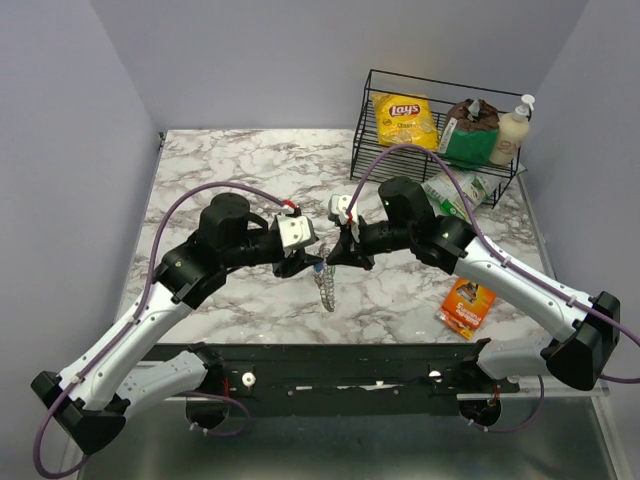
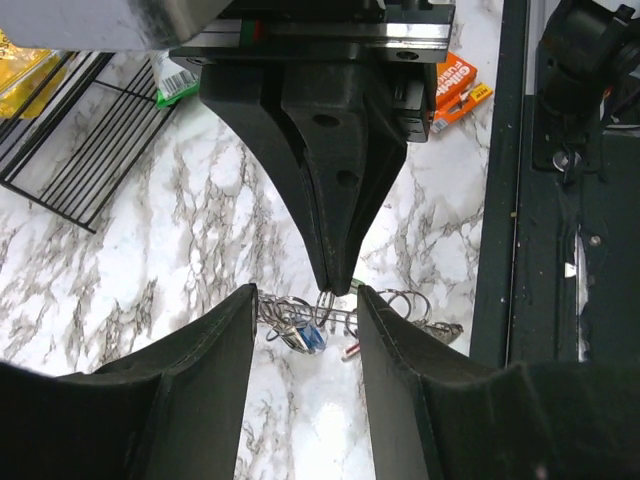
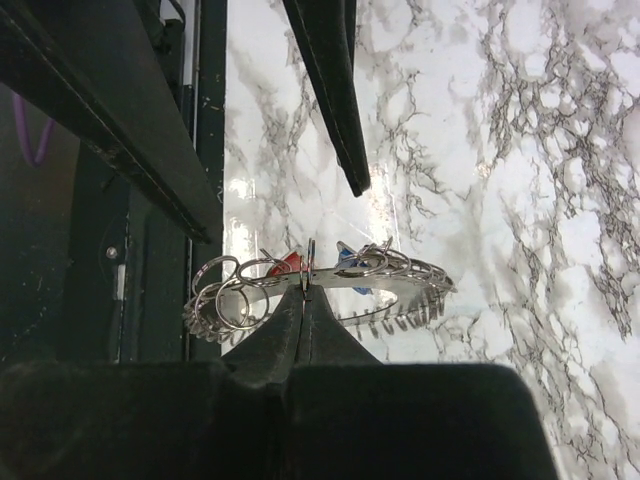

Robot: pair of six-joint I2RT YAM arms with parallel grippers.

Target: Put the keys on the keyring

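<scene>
Only the heads of the red key (image 3: 288, 263) and blue key (image 3: 350, 262) peek past the rim. My right pincer (image 3: 305, 292) pinches the toothed grey keyring (image 3: 420, 278) at twelve o'clock, above the table (image 3: 520, 150); my left pincer (image 2: 306, 296) is spread.

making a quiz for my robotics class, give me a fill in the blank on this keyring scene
1. The right gripper is ___ on the keyring.
2. The left gripper has its jaws ___.
3. The wire basket holds a yellow ___ chips bag.
4. At the near right of the marble table lies an ___ packet.
Missing words: shut; open; Lays; orange.
</scene>
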